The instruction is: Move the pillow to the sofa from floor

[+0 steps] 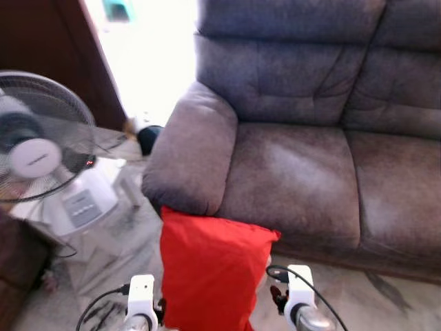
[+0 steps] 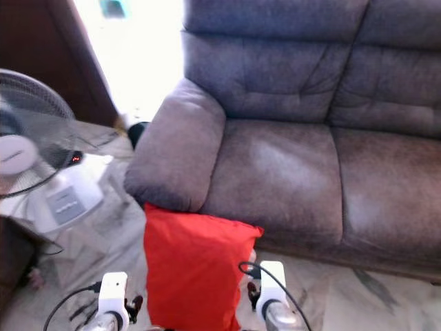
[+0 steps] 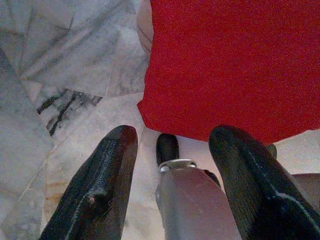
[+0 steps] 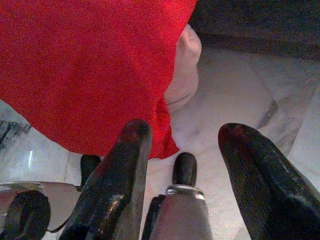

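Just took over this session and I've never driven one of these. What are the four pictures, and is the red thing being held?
The top two pictures come from the robot's head, looking down at a grey sofa, a standing fan and a red pillow between its two arms. The other two come from wrist cameras, looking along each pincer's black fingers. The left pincer and right pincer are both open on either side of the pillow's lower corners, above the marble floor. The arms are not holding the pillow.
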You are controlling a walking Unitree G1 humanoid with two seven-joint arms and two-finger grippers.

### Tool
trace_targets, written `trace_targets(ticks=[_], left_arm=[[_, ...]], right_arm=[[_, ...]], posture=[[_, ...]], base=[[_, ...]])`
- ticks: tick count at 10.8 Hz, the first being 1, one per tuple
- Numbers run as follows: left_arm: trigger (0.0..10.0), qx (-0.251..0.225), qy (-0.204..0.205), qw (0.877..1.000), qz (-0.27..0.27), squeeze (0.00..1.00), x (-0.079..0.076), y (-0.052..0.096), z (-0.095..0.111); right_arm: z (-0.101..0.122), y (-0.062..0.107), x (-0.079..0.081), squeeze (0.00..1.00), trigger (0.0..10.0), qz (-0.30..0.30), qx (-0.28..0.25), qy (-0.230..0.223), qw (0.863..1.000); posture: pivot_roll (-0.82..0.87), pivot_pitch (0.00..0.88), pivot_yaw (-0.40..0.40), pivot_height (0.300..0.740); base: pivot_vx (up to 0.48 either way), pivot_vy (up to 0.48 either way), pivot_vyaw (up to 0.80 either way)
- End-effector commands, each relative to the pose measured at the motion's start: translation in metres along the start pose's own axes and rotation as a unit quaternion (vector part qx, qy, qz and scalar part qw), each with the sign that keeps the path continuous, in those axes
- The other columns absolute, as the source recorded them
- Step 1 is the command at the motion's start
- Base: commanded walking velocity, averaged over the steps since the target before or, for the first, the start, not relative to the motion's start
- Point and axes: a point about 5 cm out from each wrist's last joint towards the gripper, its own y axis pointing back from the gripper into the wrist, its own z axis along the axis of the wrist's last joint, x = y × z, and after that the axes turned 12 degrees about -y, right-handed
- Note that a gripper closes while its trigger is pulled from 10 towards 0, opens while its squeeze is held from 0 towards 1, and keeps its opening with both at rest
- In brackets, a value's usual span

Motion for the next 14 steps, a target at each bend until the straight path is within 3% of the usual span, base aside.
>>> trace_targets(ticks=[1, 4, 5, 6, 7, 8, 9, 10, 11, 12, 14], left_arm=[[10.0, 0.018, 0.004, 1.000, 0.000, 0.00, 0.000, 0.002, -0.010], [10.0, 0.011, 0.008, 1.000, 0.004, 0.00, 0.000, 0.003, -0.010], [10.0, -0.004, 0.035, 0.999, 0.011, 0.00, 0.000, 0.003, -0.008], [10.0, -0.030, 0.036, 0.999, 0.014, 0.00, 0.001, 0.003, -0.004], [10.0, -0.097, 0.020, 0.995, 0.031, 0.00, 0.031, -0.002, 0.034], [10.0, -0.136, 0.006, 0.990, 0.036, 0.00, 0.042, -0.004, 0.056], [10.0, -0.149, 0.002, 0.988, 0.037, 0.00, 0.040, -0.004, 0.061], [10.0, -0.168, -0.010, 0.985, 0.040, 0.00, 0.040, -0.003, 0.066], [10.0, -0.207, 0.000, 0.977, 0.052, 0.00, 0.045, 0.000, 0.076], [10.0, -0.270, -0.006, 0.961, 0.053, 0.00, 0.049, 0.006, 0.096], [10.0, -0.318, -0.015, 0.947, 0.046, 0.00, 0.044, 0.011, 0.112]], right_arm=[[-0.006, 0.001, -0.001, 0.00, 10.0, -0.003, 0.009, -0.004, 1.000], [-0.006, 0.001, -0.001, 0.00, 10.0, -0.005, 0.006, -0.006, 1.000], [-0.005, 0.001, -0.002, 0.00, 10.0, -0.009, -0.008, -0.020, 1.000], [0.000, 0.002, -0.002, 0.00, 10.0, -0.013, -0.036, -0.018, 0.999], [0.003, 0.003, -0.002, 0.00, 10.0, -0.016, -0.061, -0.011, 0.998], [0.006, 0.003, -0.002, 0.00, 10.0, -0.015, -0.076, -0.015, 0.997], [0.007, 0.003, -0.001, 0.00, 10.0, -0.012, -0.082, -0.014, 0.996], [0.019, 0.003, -0.006, 0.00, 10.0, -0.017, -0.106, -0.009, 0.994], [0.053, 0.005, -0.011, 0.00, 10.0, -0.010, -0.177, 0.004, 0.984], [0.074, 0.010, -0.002, 0.00, 10.0, 0.026, -0.248, 0.032, 0.968], [0.096, 0.015, 0.003, 0.00, 10.0, 0.042, -0.300, 0.025, 0.953]], posture=[[0.13, 0.179, 0.016, 0.740], [0.12, 0.192, 0.017, 0.740], [0.12, 0.199, 0.017, 0.740], [0.13, 0.200, 0.016, 0.740], [0.12, 0.203, 0.017, 0.740], [0.12, 0.204, 0.018, 0.740], [0.12, 0.206, 0.018, 0.740], [0.12, 0.208, 0.016, 0.740], [0.12, 0.209, 0.015, 0.740], [0.12, 0.208, 0.016, 0.740], [0.11, 0.193, 0.016, 0.740]], base=[[0.000, 0.000, 0.00], [0.000, 0.000, 0.00], [0.000, 0.000, 0.00], [0.000, 0.000, 0.00], [0.000, 0.000, 0.00], [0.000, 0.000, 0.00], [0.000, 0.000, 0.00], [0.000, 0.000, 0.00], [0.000, 0.000, 0.00], [0.000, 0.000, 0.00], [0.000, 0.000, 0.00]])
